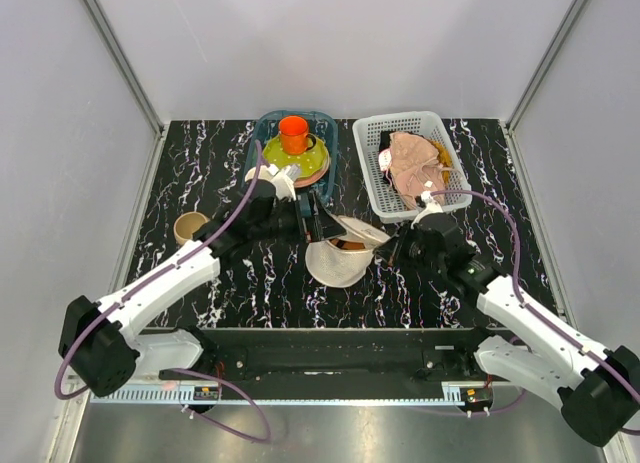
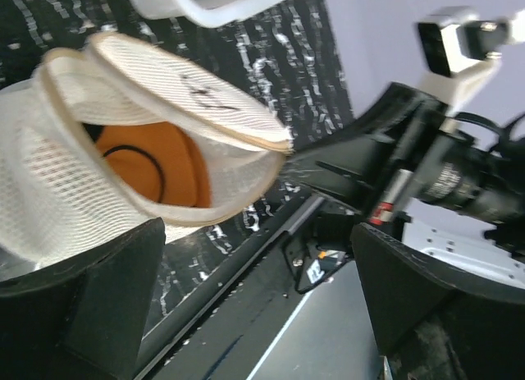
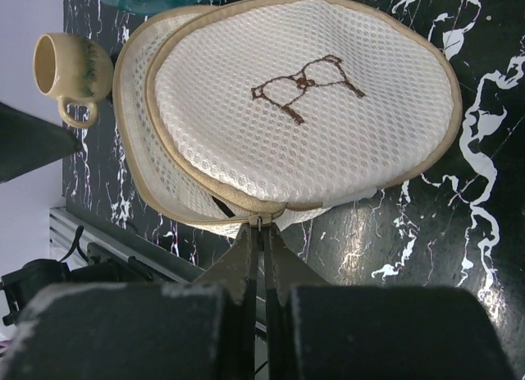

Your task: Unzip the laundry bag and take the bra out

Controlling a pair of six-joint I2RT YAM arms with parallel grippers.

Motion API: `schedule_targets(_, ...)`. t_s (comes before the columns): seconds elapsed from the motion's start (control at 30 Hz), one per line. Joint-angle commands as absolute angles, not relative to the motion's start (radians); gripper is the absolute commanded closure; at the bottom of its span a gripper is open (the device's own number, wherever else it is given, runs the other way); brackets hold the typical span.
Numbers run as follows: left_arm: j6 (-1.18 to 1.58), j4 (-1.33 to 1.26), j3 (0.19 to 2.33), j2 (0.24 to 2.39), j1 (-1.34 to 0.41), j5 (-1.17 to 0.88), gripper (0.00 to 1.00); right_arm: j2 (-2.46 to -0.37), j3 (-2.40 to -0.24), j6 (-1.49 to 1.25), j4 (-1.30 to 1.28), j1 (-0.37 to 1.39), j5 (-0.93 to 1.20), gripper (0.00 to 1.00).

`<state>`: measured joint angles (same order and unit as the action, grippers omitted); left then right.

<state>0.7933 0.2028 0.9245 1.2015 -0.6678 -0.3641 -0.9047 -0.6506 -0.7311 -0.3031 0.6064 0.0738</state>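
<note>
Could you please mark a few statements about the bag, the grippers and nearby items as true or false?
1. The laundry bag gapes open, showing the bra inside. True.
2. The right gripper hangs open, clear of the bag. False: it is shut on the bag's rim.
3. The orange cup sits in the white basket. False: it stands on a green plate; the basket holds a pink cloth.
4. A beige mug stands left of the bag. True.

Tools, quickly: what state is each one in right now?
Left tool: open, holding nothing; bag lies beside one finger.
Right tool: closed on the bag's zipper pull.
</note>
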Motion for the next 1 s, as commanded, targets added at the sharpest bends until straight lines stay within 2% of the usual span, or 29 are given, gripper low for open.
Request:
schedule_targets(0.0,0.857,0.098,0.926,1.232,-0.689,-0.448,0.01,-0.937,-0.684,-0.742,-0.227,0.603,0.081,1.00)
schedule_targets(0.07,0.867,0.104,0.924,1.250,-0.689,-0.448,0.01,-0.936,-0.675,-0.750,-0.221,0.603,0.084,1.00)
schedule_targets(0.3,0.841,0.173,0.888,1.209,-0.675,-0.218,0.01,-0.812,-0.575,-0.738,-0.253,0.603,0.005,1.00)
schedule_targets(0.43,0.804,0.172,0.920,1.294,-0.660,-0.166,0.02,-0.828,-0.545,-0.739,-0.291,0.603,0.024,1.00)
schedule_targets(0.5,0.793,0.181,0.933,1.334,-0.655,-0.095,0.03,-0.847,-0.526,-0.732,-0.293,0.603,0.043,0.86)
schedule_targets(0.57,0.787,0.160,0.924,1.388,-0.650,-0.086,0.08,-0.844,-0.514,-0.712,-0.319,0.601,0.022,0.70)
schedule_targets(0.6,0.785,0.150,0.919,1.402,-0.649,-0.119,0.12,-0.833,-0.518,-0.704,-0.337,0.603,0.014,0.56)
schedule_targets(0.67,0.776,0.135,0.910,1.425,-0.655,-0.133,0.20,-0.815,-0.550,-0.678,-0.398,0.603,0.005,0.49)
schedule_targets(0.7,0.772,0.141,0.907,1.427,-0.666,-0.114,0.28,-0.792,-0.567,-0.672,-0.420,0.603,-0.018,0.45)
schedule_targets(0.77,0.770,0.152,0.893,1.419,-0.672,-0.094,0.58,-0.755,-0.636,-0.654,-0.497,0.606,-0.075,0.44)
schedule_targets(0.83,0.772,0.153,0.882,1.396,-0.672,-0.087,0.76,-0.729,-0.696,-0.641,-0.520,0.609,-0.109,0.44)
schedule_targets(0.87,0.772,0.156,0.873,1.387,-0.672,-0.086,0.89,-0.709,-0.713,-0.631,-0.517,0.612,-0.126,0.45)
schedule_targets(0.93,0.778,0.156,0.864,1.353,-0.672,-0.072,0.97,-0.707,-0.741,-0.609,-0.462,0.612,-0.121,0.54)
schedule_targets(0.97,0.779,0.144,0.850,1.338,-0.673,-0.063,1.00,-0.718,-0.750,-0.583,-0.444,0.611,-0.108,0.55)
